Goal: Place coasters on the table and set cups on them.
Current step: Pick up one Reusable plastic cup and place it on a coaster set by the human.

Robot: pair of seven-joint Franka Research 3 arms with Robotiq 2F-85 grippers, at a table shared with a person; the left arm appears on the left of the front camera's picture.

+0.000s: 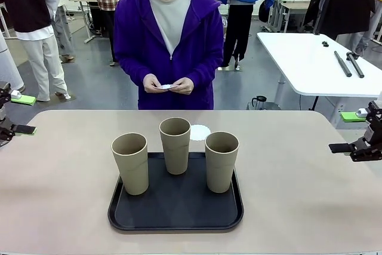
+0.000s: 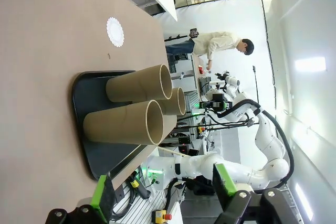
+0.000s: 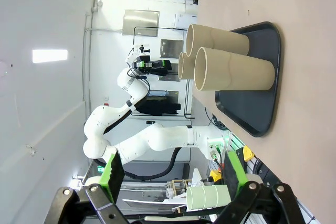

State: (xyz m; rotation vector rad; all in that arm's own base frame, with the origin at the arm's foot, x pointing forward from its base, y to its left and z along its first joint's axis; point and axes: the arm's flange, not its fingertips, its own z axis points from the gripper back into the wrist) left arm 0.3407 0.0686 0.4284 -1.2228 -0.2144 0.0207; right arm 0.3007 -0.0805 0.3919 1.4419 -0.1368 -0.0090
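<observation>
Three tan cups (image 1: pixel 129 162) (image 1: pixel 175 144) (image 1: pixel 221 160) stand upright on a black tray (image 1: pixel 173 210) in the middle of the beige table (image 1: pixel 59 195). One white lacy coaster (image 1: pixel 200 131) lies on the table just behind the tray. The person at the far side holds more white coasters (image 1: pixel 167 86) in both hands. My left gripper (image 1: pixel 21 114) is open at the table's left edge, and my right gripper (image 1: pixel 349 131) is open at the right edge, both far from the cups. In the left wrist view the cups (image 2: pixel 128 87) and coaster (image 2: pixel 115 31) lie beyond my open left gripper (image 2: pixel 163 192). My right gripper (image 3: pixel 173 174) also faces the cups (image 3: pixel 236 69).
Wide bare tabletop lies on both sides of the tray and in front of it. A white table (image 1: pixel 310 58) with black rods stands behind on the right. Other people stand farther back in the room.
</observation>
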